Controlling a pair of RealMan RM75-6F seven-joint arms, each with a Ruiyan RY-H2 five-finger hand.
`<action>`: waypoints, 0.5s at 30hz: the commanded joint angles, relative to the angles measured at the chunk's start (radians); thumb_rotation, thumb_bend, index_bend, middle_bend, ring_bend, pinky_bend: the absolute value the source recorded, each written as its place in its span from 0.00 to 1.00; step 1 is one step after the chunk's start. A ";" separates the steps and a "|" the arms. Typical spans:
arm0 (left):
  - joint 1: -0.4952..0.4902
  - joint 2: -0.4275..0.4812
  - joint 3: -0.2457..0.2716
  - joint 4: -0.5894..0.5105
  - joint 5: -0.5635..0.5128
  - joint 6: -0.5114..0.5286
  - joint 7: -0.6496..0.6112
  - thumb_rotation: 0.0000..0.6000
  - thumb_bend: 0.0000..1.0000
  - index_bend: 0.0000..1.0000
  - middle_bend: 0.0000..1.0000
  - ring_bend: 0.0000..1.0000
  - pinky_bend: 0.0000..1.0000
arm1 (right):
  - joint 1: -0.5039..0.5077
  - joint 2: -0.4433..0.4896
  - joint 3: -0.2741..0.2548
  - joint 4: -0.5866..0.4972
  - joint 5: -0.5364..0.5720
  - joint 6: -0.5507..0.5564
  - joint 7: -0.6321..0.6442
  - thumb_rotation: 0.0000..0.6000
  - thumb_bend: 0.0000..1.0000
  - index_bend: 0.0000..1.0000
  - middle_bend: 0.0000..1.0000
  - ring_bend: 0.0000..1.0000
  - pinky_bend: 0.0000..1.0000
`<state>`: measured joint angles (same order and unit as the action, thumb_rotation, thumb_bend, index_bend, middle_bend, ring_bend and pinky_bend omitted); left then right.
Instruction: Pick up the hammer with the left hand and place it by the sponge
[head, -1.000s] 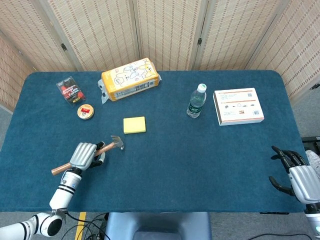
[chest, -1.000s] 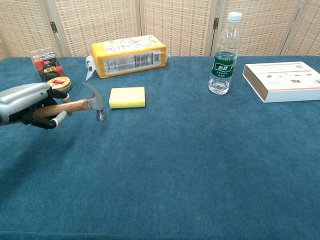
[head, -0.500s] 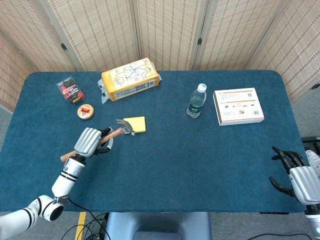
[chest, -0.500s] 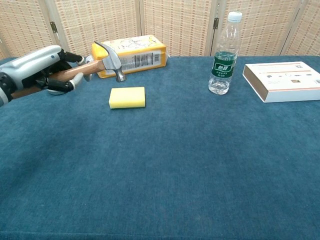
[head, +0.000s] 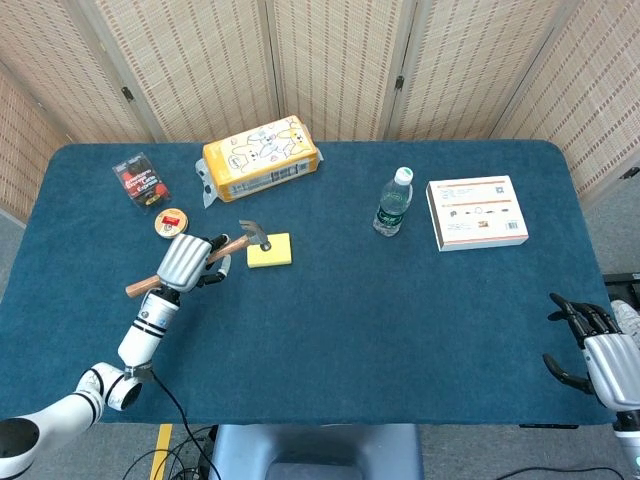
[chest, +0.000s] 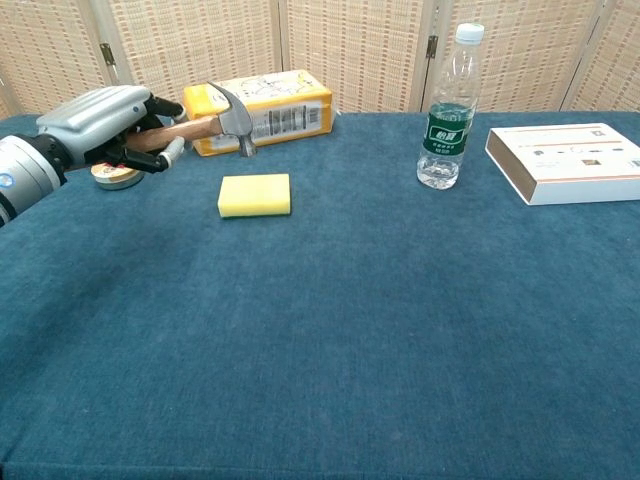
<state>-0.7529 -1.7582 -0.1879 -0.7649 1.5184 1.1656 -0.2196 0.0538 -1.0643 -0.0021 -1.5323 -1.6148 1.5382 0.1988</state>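
Observation:
My left hand (head: 186, 262) (chest: 110, 118) grips the wooden-handled hammer (head: 228, 245) (chest: 215, 118) by its handle and holds it in the air. The steel head points toward the yellow sponge (head: 269, 250) (chest: 254, 194), hovering just left of it and above it. The sponge lies flat on the blue table. Above the front right corner of the table my right hand (head: 598, 347) hovers with its fingers apart and nothing in it; the chest view does not show it.
A yellow package (head: 260, 158) lies at the back, a round tin (head: 171, 222) and a red-black packet (head: 142, 180) at the left. A water bottle (head: 393, 202) and a white box (head: 477, 212) stand to the right.
The left hand has carried the hammer up off the cloth and away from me, toward the sponge; the hammer head now hangs beside the sponge's left edge. The right hand has barely moved.

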 joint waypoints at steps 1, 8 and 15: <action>-0.046 -0.077 0.016 0.150 0.024 0.008 -0.025 0.78 0.74 0.79 0.95 0.77 0.91 | 0.000 0.000 0.000 -0.002 0.002 -0.002 -0.003 1.00 0.20 0.10 0.34 0.20 0.19; -0.083 -0.157 0.064 0.306 0.047 -0.040 -0.037 0.83 0.74 0.79 0.95 0.77 0.91 | -0.006 0.001 0.002 -0.010 0.015 -0.006 -0.013 1.00 0.20 0.10 0.34 0.20 0.19; -0.104 -0.196 0.120 0.387 0.065 -0.136 0.059 0.78 0.74 0.79 0.95 0.77 0.91 | -0.012 0.003 0.003 -0.015 0.020 -0.005 -0.017 1.00 0.20 0.10 0.34 0.20 0.19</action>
<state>-0.8481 -1.9421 -0.0843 -0.3957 1.5769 1.0530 -0.1910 0.0423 -1.0611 0.0005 -1.5474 -1.5944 1.5332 0.1813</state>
